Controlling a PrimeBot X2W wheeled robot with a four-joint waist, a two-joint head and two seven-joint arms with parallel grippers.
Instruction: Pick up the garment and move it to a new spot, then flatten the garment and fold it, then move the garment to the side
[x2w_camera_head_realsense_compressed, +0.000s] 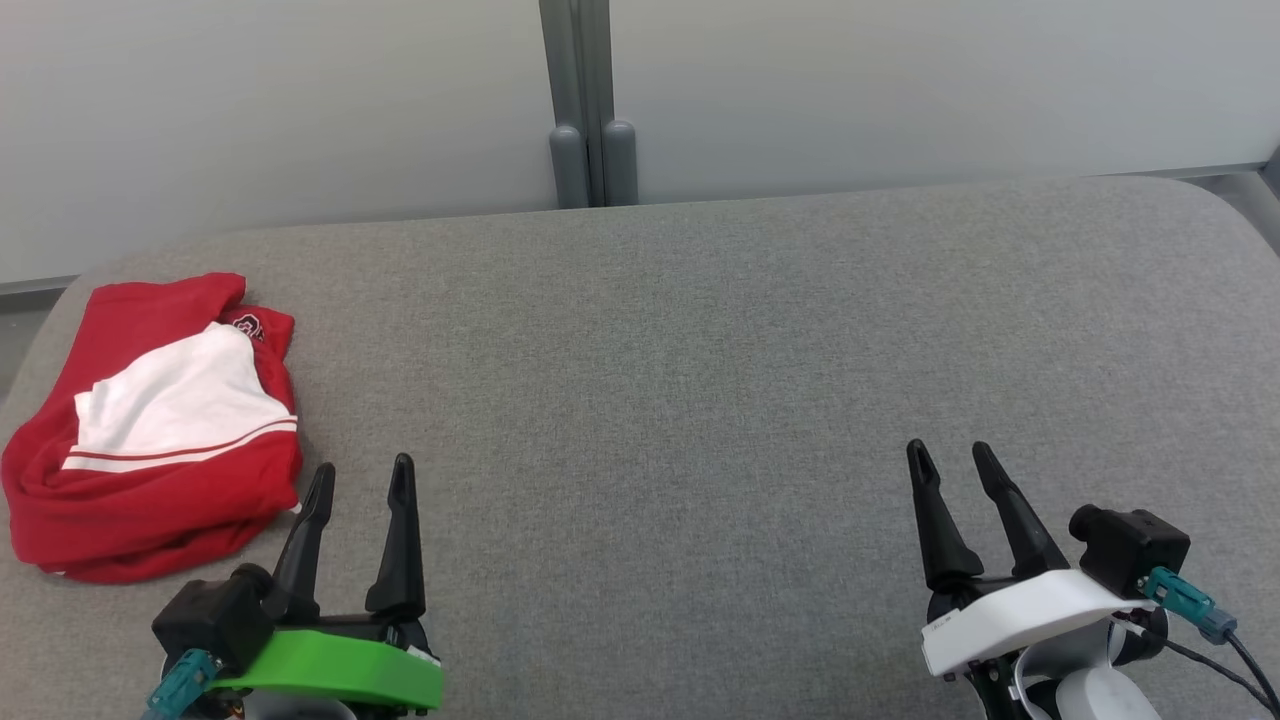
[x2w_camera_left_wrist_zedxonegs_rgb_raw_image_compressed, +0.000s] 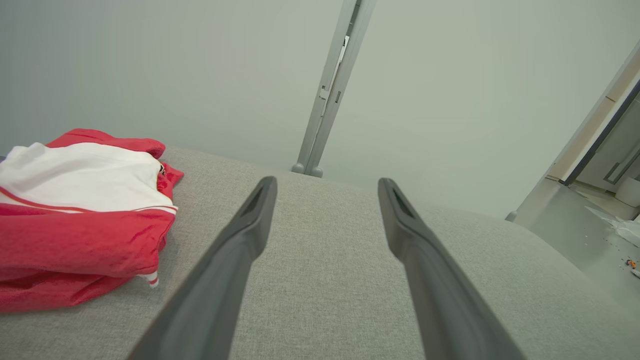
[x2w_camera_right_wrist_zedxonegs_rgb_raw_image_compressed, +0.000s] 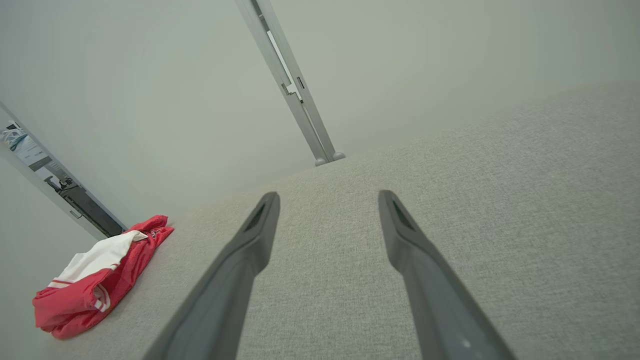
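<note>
A red and white garment (x2w_camera_head_realsense_compressed: 160, 425) lies bunched up at the left end of the grey padded table (x2w_camera_head_realsense_compressed: 700, 380). It also appears at the left of the left wrist view, garment (x2w_camera_left_wrist_zedxonegs_rgb_raw_image_compressed: 80, 220), and small at the lower left of the right wrist view, garment (x2w_camera_right_wrist_zedxonegs_rgb_raw_image_compressed: 95, 277). My left gripper (x2w_camera_head_realsense_compressed: 360, 480) hovers open just to the right of the garment's near corner, apart from it, with nothing between its fingers (x2w_camera_left_wrist_zedxonegs_rgb_raw_image_compressed: 235, 240). Far over on the right, my right gripper (x2w_camera_head_realsense_compressed: 955, 458) is open too and empty, fingers (x2w_camera_right_wrist_zedxonegs_rgb_raw_image_compressed: 250, 245) over bare fabric.
A pale wall with a grey vertical post (x2w_camera_head_realsense_compressed: 590, 110) runs behind the table's far edge. The table's rounded corners fall away at the left and right. Grey floor and a door frame (x2w_camera_left_wrist_zedxonegs_rgb_raw_image_compressed: 600, 140) show beyond the right end.
</note>
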